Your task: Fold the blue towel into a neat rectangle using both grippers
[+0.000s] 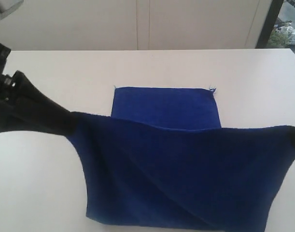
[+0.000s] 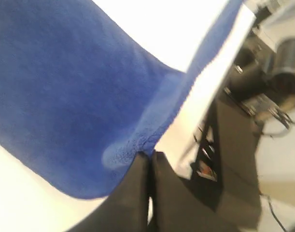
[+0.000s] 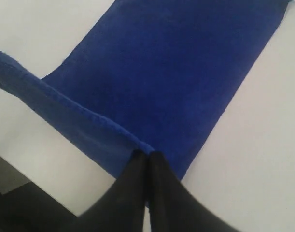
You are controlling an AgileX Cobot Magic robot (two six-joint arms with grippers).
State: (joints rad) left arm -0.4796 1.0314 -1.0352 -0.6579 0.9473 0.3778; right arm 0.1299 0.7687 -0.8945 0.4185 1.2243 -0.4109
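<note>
The blue towel [image 1: 186,174] is stretched wide across the white table [image 1: 36,188], with one edge raised into the air and pulled taut between the two arms. The left tool [image 2: 149,155] has its two black fingers pressed tight together on a corner of the cloth, which bunches a little right at the tips. The right tool [image 3: 147,154] is pinched just as narrowly on the hem at the other corner, no gap showing between its fingers. From the raised edge the cloth hangs down in a broad sheet with slanting creases, narrower at the bottom than at the top. Behind that hanging sheet the far part of the towel lies flat on the table, its two far corners square, and a small loose thread [image 1: 212,89] sticks up from the far right one. The left arm [image 1: 26,113] comes in high from the left side; of the right one only a dark tip shows at the right border of the exterior view.
</note>
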